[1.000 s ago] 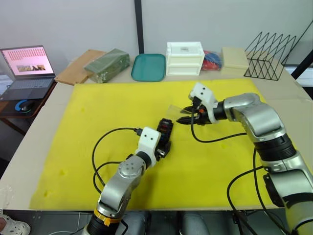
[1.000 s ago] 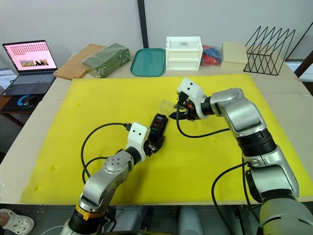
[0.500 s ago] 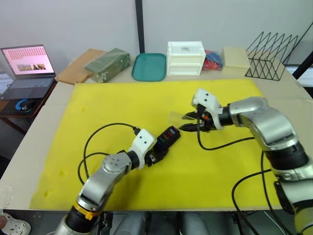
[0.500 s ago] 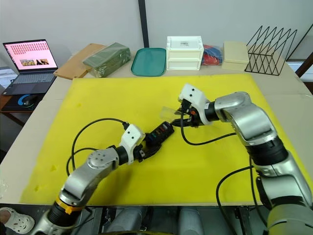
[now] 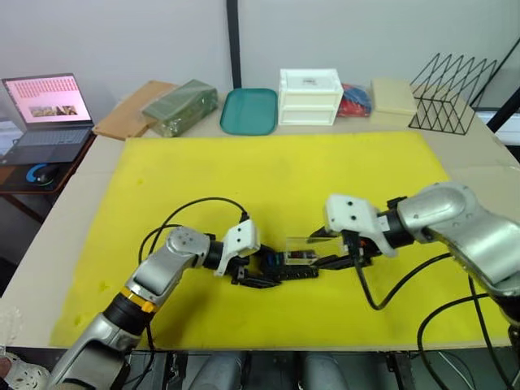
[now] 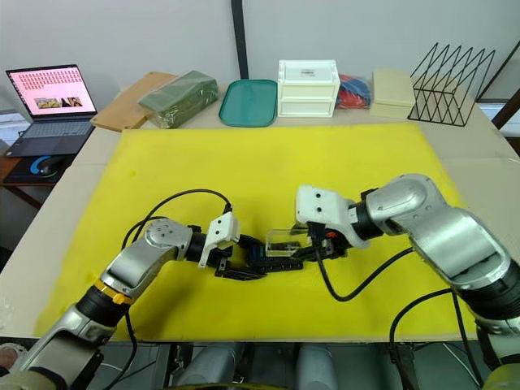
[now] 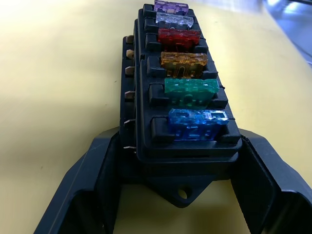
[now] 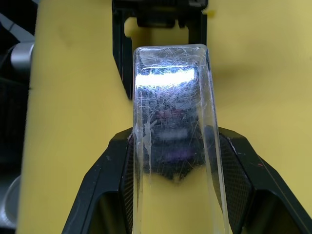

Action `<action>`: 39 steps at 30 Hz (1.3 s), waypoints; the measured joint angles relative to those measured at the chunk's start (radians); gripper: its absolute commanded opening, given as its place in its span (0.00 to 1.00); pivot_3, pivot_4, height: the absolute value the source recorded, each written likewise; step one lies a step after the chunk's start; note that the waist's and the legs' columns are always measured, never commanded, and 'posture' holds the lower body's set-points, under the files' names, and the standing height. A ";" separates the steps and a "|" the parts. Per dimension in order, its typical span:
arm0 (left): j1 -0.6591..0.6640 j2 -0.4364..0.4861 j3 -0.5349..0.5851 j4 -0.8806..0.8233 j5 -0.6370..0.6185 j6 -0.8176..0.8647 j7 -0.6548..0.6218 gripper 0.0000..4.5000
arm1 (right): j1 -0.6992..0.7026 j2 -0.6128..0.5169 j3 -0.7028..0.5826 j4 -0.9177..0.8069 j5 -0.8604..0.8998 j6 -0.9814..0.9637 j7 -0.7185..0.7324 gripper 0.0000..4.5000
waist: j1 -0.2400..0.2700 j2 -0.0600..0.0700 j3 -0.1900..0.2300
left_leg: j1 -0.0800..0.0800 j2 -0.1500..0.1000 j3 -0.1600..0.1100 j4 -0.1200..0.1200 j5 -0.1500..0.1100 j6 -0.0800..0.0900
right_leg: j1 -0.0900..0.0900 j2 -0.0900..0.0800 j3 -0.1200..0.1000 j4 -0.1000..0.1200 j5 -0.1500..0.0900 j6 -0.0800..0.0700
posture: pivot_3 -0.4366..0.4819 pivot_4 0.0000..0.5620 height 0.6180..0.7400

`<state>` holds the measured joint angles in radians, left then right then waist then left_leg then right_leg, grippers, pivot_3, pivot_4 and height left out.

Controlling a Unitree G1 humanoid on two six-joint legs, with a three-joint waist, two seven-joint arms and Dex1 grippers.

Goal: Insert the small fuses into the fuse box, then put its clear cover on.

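1 fuse box (image 7: pixel 187 105) on the yellow mat (image 5: pixel 244 171), near the mat's front edge, gripped at one end between the left gripper (image 7: pixel 175 195) fingers. 6 fuses (image 7: pixel 187 90) seated in 1 row: blue, green, amber, red, clear, purple. 1 cover (image 8: pixel 170 131) pinched in the right gripper (image 8: pixel 173 161), held directly over the box's far end (image 6: pixel 286 242); cannot tell whether touching. Versus 1 s ago: box turned from pointing away to lying crosswise and closer to the mat's front edge; cover brought from apart, behind the box, toward the mat's front edge to just above the box.
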<state>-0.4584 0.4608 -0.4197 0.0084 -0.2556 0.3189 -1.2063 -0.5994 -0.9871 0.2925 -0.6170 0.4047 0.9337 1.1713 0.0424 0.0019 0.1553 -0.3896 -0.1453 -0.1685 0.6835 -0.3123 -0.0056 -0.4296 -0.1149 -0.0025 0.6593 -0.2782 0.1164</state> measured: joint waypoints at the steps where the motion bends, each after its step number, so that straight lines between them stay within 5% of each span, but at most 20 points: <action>1: -0.010 -0.008 0.000 0.020 0.005 -0.010 -0.014 0.61 | 0.005 0.006 0.015 -0.010 -0.005 0.000 -0.013 0.42 | 0.000 0.000 0.000 | 0.000 0.000 0.000 0.000 0.000 0.000 | 0.000 0.000 0.000 0.000 0.000 0.000 | 0.48 0.27 1.00; 34: -0.015 -0.046 -0.003 0.058 0.070 -0.081 -0.040 0.61 | -0.010 0.057 0.135 -0.007 -0.051 0.063 -0.146 0.42 | 0.000 0.000 0.000 | 0.000 0.000 0.000 0.001 0.000 0.000 | 0.001 0.000 0.000 0.000 0.000 0.001 | 0.48 0.27 1.00; 37: -0.015 -0.047 -0.002 0.055 0.071 -0.080 -0.040 0.61 | -0.012 0.054 0.148 -0.004 -0.058 0.063 -0.142 0.64 | 0.000 0.000 0.000 | 0.000 0.000 0.000 0.001 0.000 0.000 | 0.001 0.000 0.000 0.000 0.000 0.001 | 0.48 0.27 1.00; 39: -0.012 -0.047 0.000 0.054 0.071 -0.078 -0.038 0.61 | -0.011 0.053 0.162 0.001 -0.060 0.063 -0.137 0.69 | -0.001 0.000 0.000 | 0.000 0.000 0.000 0.001 0.000 0.000 | 0.001 0.000 0.000 0.000 0.000 0.001 | 0.48 0.27 1.00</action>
<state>-0.4699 0.4134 -0.4195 0.0619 -0.1847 0.2410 -1.2446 -0.6108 -0.9337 0.4542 -0.6161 0.3449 0.9967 1.0339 0.0415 0.0017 0.1550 -0.3892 -0.1457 -0.1688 0.6841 -0.3123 -0.0055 -0.4286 -0.1148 -0.0026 0.6593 -0.2778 0.1172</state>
